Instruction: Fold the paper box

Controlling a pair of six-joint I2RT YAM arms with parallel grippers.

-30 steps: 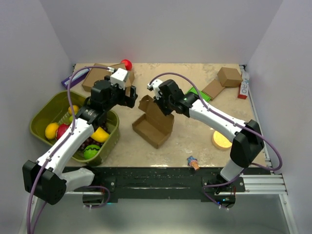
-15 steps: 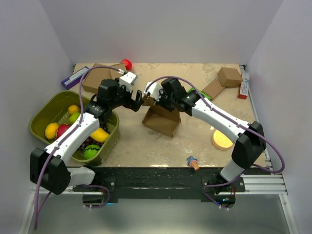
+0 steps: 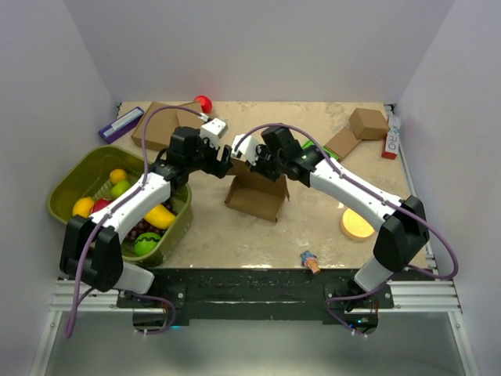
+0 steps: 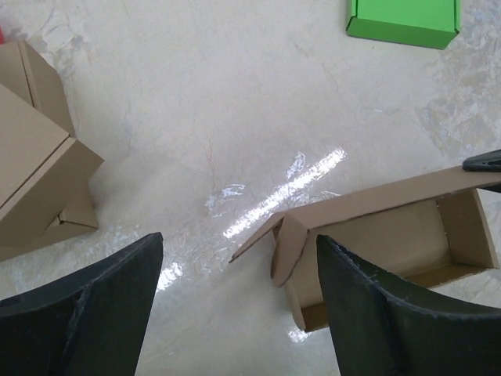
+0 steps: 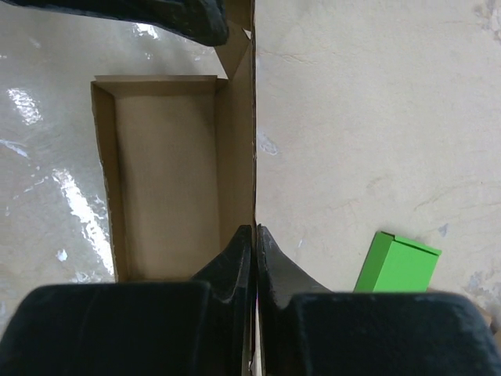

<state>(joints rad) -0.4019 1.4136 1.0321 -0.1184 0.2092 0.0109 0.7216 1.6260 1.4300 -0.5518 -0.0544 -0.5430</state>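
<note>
The paper box (image 3: 255, 196) is a brown cardboard mailer lying open, its lid raised, in the middle of the table. My right gripper (image 3: 252, 157) is shut on its thin upright lid; in the right wrist view the fingertips (image 5: 254, 235) pinch that lid's edge beside the open inside of the paper box (image 5: 164, 172). My left gripper (image 3: 223, 162) hovers open just left of the box's end. In the left wrist view its gripper (image 4: 239, 305) straddles bare table, with the paper box (image 4: 383, 227) and a loose side flap (image 4: 288, 244) close to the right finger.
An olive basket (image 3: 69, 171) of fruit sits at the left. Stacked brown boxes (image 3: 156, 121) and a red ball (image 3: 203, 103) lie behind the left arm. A green box (image 5: 399, 262), a small brown box (image 3: 368, 123), a yellow disc (image 3: 356, 225) and a small toy (image 3: 310, 260) are on the right.
The right gripper has turned the open box on the table, holding its lid up. The left gripper has moved right, up to the box's left end.
</note>
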